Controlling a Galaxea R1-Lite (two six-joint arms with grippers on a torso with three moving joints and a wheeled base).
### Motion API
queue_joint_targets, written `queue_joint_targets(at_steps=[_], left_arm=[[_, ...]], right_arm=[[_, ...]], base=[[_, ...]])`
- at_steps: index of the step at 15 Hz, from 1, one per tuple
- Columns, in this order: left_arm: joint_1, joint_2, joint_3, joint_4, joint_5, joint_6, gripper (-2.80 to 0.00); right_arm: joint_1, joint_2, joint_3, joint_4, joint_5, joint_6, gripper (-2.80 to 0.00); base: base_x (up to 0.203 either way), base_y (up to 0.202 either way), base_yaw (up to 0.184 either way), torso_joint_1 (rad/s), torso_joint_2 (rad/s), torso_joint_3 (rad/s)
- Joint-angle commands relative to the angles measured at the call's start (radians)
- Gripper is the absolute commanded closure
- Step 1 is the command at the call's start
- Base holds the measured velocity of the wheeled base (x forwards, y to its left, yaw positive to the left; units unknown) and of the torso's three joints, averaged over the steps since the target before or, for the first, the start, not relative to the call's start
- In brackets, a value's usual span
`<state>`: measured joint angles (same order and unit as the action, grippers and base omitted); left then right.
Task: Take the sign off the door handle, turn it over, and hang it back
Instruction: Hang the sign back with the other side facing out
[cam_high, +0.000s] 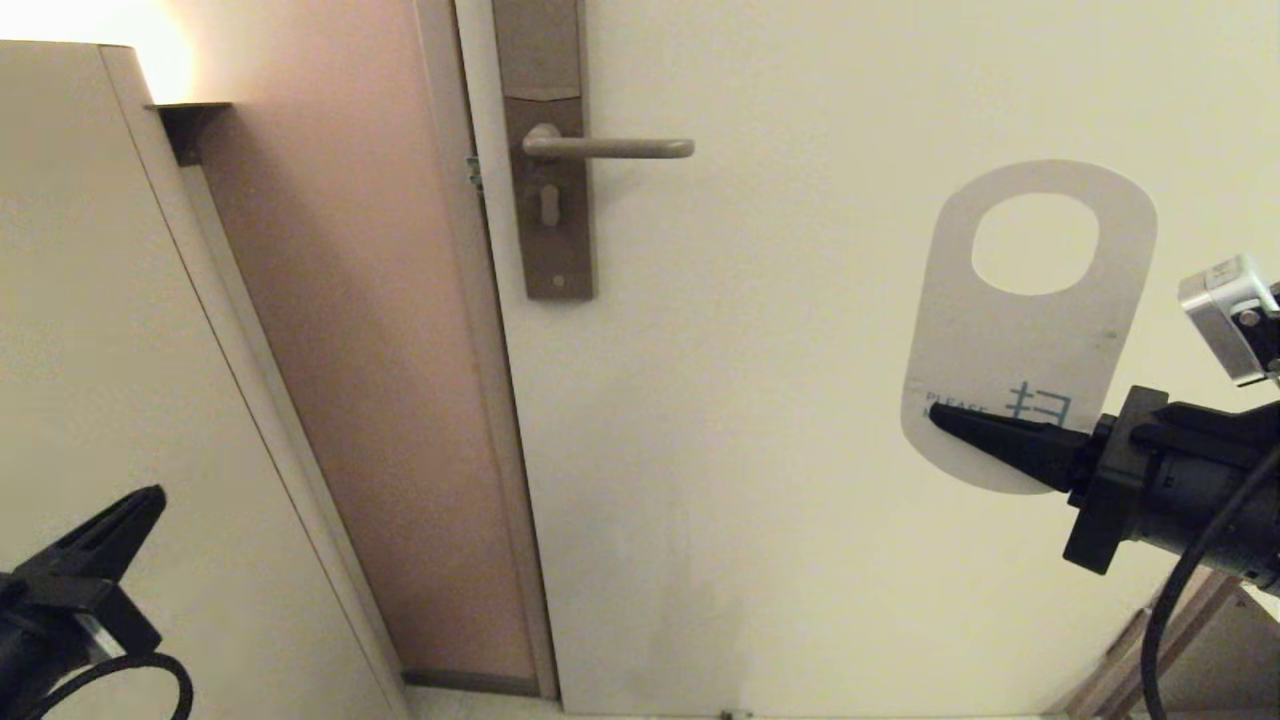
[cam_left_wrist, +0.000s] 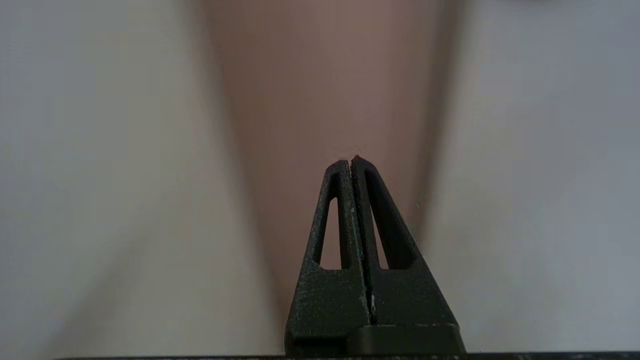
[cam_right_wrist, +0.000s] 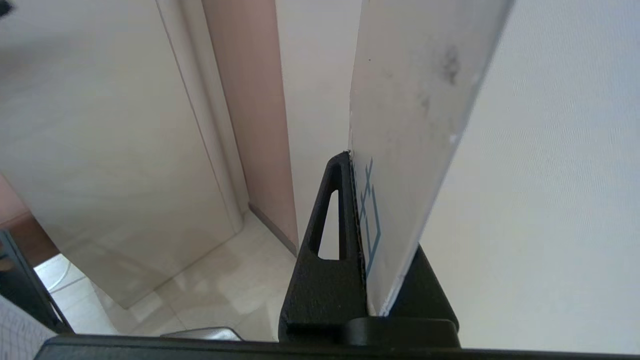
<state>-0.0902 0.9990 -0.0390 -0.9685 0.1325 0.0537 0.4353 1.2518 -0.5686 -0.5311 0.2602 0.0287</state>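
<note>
The sign (cam_high: 1010, 350) is off the handle, held upright at the right in front of the door, its white side with blue text facing me and its oval hole at the top. My right gripper (cam_high: 940, 413) is shut on the sign's lower end; in the right wrist view the card (cam_right_wrist: 415, 115) stands clamped between the fingers (cam_right_wrist: 327, 240). The door handle (cam_high: 610, 148) is bare, a horizontal lever on a tall backplate (cam_high: 545, 150), up and left of the sign. My left gripper (cam_high: 150, 500) is moving low at the left, shut and empty, as the left wrist view (cam_left_wrist: 352, 162) shows.
The cream door (cam_high: 800, 450) fills the middle and right. A pinkish wall strip (cam_high: 370, 380) and door frame (cam_high: 480, 400) stand left of it, with a white panel (cam_high: 100, 350) at the far left. The tiled floor (cam_right_wrist: 210, 295) shows below.
</note>
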Motion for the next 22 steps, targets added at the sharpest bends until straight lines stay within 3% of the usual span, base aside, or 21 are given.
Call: queue_joint_targets(at_steps=[1, 4, 7, 9, 14, 18, 22], left_arm=[[0.044, -0.089, 0.033, 0.005, 0.015, -0.001, 0.0], [0.065, -0.257, 0.038, 0.146, 0.018, 0.0, 0.0], [0.07, -0.499, 0.039, 0.38, 0.022, -0.003, 0.0], [0.068, -0.564, 0.039, 0.525, 0.026, -0.013, 0.0], [0.046, -0.732, 0.039, 0.742, -0.031, -0.013, 0.0], [0.051, -0.768, 0.039, 0.828, -0.041, -0.014, 0.0], [0.076, -0.864, 0.039, 0.904, -0.162, 0.015, 0.0]], right_arm=[[0.0, -0.023, 0.013, -0.004, 0.001, 0.002, 0.0], [0.0, -0.028, 0.019, -0.003, 0.001, 0.002, 0.0], [0.0, -0.041, 0.047, -0.004, 0.002, 0.002, 0.0], [0.0, -0.051, 0.07, -0.004, 0.002, 0.002, 0.0], [0.0, -0.061, 0.091, -0.004, 0.002, 0.001, 0.0], [0.0, -0.057, 0.092, -0.004, 0.002, 0.0, 0.0], [0.0, -0.054, 0.102, -0.003, 0.002, 0.003, 0.0]], base=[[0.0, 0.0, 0.0, 0.0, 0.0, 0.0], [0.0, 0.0, 0.0, 0.0, 0.0, 0.0], [0.0, 0.0, 0.0, 0.0, 0.0, 0.0], [0.0, 0.0, 0.0, 0.0, 0.0, 0.0], [0.0, 0.0, 0.0, 0.0, 0.0, 0.0], [0.0, 0.0, 0.0, 0.0, 0.0, 0.0], [0.0, 0.0, 0.0, 0.0, 0.0, 0.0]])
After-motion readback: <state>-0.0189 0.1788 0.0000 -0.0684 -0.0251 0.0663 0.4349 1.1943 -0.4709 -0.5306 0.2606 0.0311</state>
